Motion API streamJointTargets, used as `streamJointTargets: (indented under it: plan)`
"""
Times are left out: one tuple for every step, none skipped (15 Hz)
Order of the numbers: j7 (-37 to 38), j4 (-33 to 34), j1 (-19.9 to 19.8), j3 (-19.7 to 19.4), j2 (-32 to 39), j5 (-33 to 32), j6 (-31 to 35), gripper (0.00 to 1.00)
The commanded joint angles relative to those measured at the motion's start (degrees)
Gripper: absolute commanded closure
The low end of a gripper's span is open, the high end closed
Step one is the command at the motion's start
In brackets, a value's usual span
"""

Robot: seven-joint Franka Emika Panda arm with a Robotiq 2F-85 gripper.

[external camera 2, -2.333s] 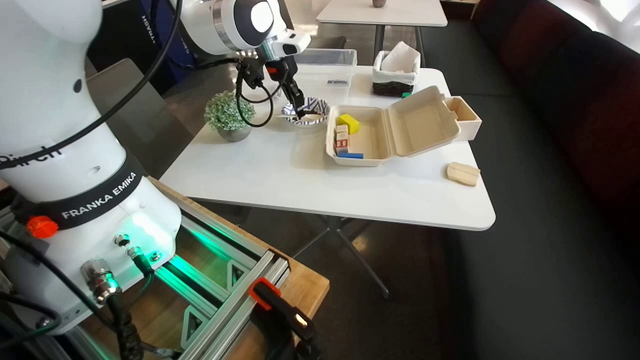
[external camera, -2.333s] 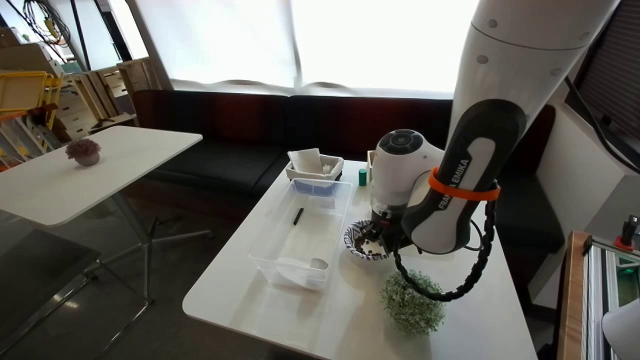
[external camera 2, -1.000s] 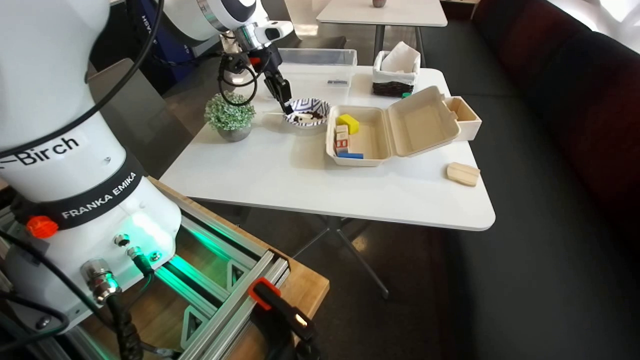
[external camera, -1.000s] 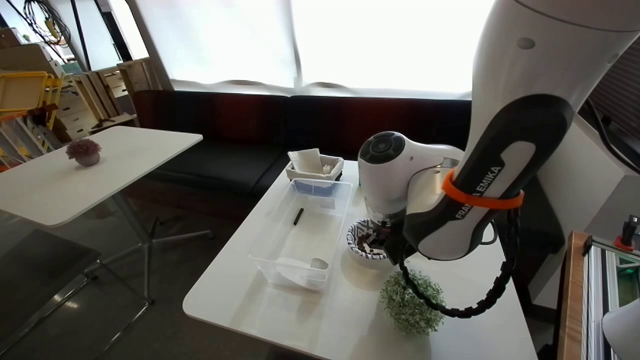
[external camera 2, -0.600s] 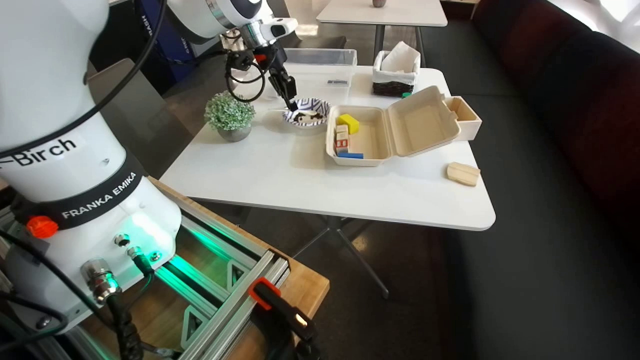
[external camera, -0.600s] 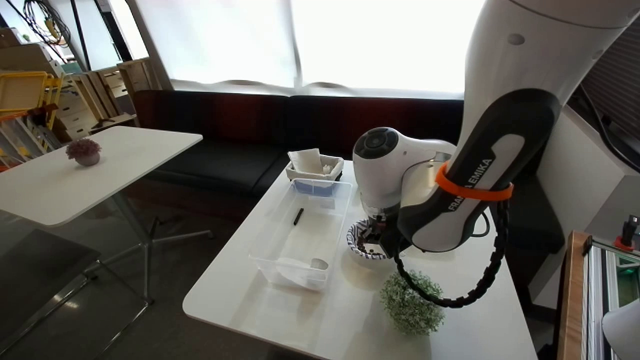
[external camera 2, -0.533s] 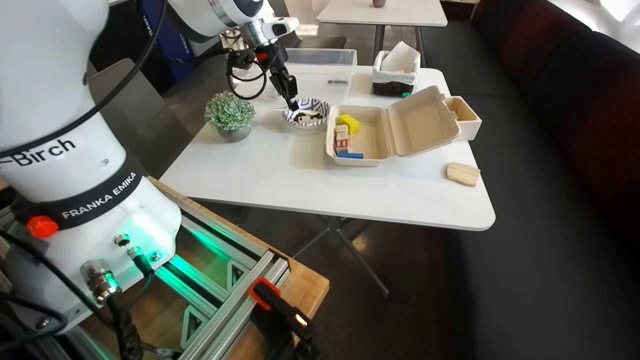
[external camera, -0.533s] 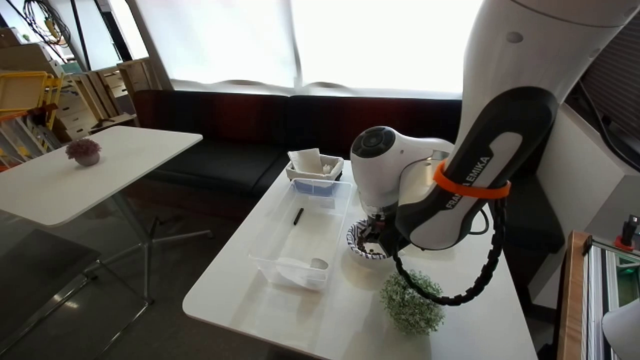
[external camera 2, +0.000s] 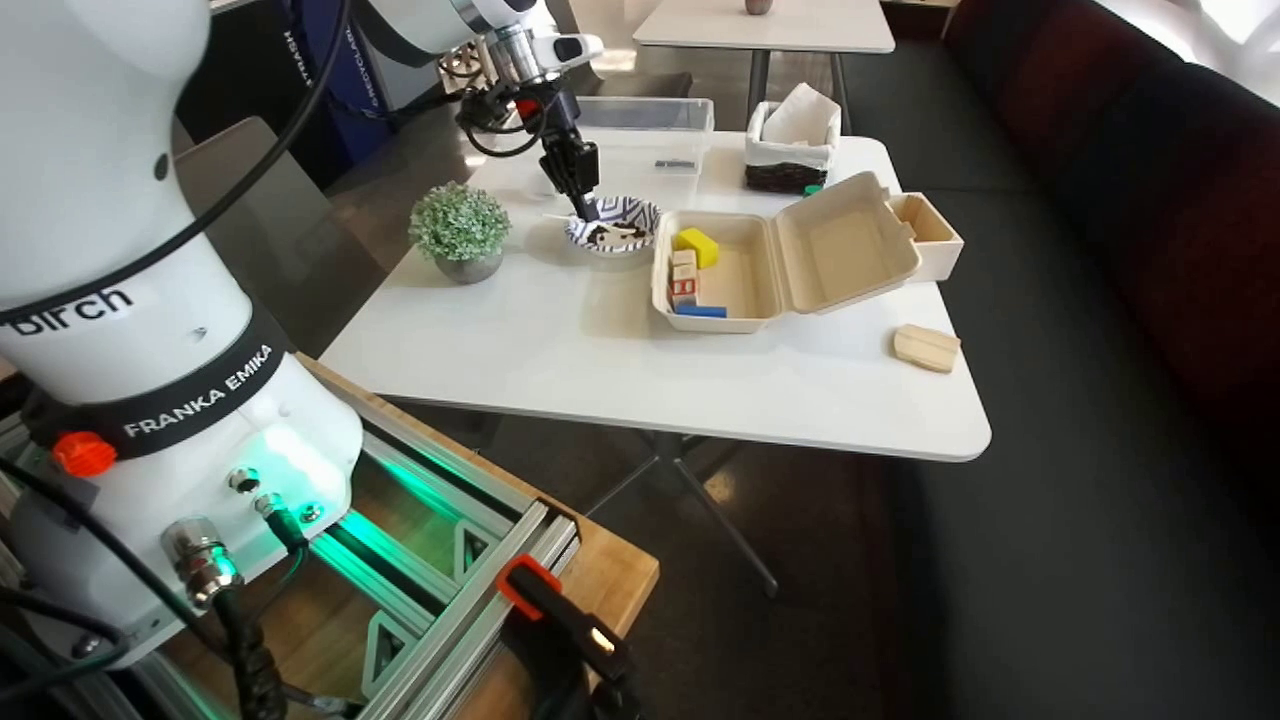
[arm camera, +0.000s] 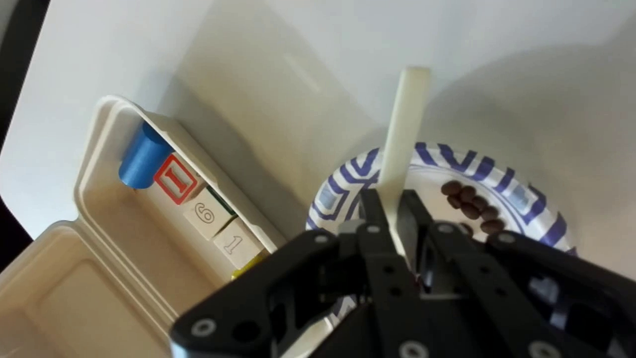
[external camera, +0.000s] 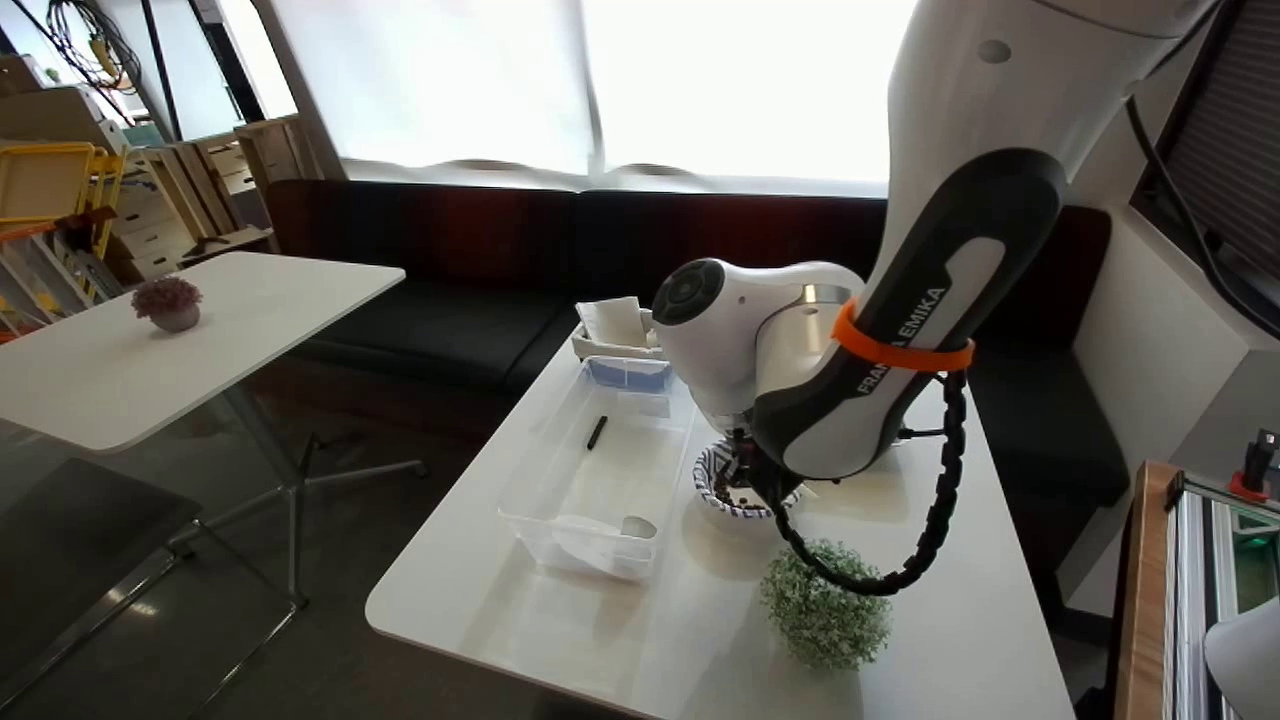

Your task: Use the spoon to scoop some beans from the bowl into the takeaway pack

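Evidently I'm clamping the spoon [arm camera: 400, 144] in the gripper [arm camera: 393, 201], handle pointing to the wrist view's upper centre, scoop end hiding; beans [arm camera: 469, 210] are lying right of the jaws in the bowl [arm camera: 482, 169], the takeaway pack [arm camera: 159, 238] sitting left.

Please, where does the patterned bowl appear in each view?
In an exterior view, the bowl is right of centre, below the middle.
In an exterior view, the bowl is slightly left of centre, in the upper half.
In the wrist view, the bowl is right of centre, partly behind the gripper.
Landmark in all views: the brown beans inside it.
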Motion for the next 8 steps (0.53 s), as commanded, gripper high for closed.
streamJointTargets:
  plan:
    - [-1.3, 4.1, -7.7, 7.7, 1.5, -3.7, -3.4, 0.97]
    - [-1.3, 4.9, -9.2, 9.3, 1.8, -4.6, -3.8, 0.97]
    - [-0.7, 5.6, -10.4, 10.3, 2.1, -5.9, -4.3, 0.97]
    - [-0.4, 6.1, -11.7, 11.4, 2.3, -6.8, -5.0, 0.97]
    - [-0.1, 6.6, -12.9, 12.4, 2.3, -7.7, -5.7, 0.97]
    - [0.0, 7.0, -14.0, 13.4, 2.4, -8.1, -6.5, 0.97]
    - [0.2, 7.3, -14.9, 14.1, 2.4, -8.6, -7.3, 0.97]
    - [0.1, 7.6, -15.8, 14.9, 2.5, -8.8, -8.2, 0.97]
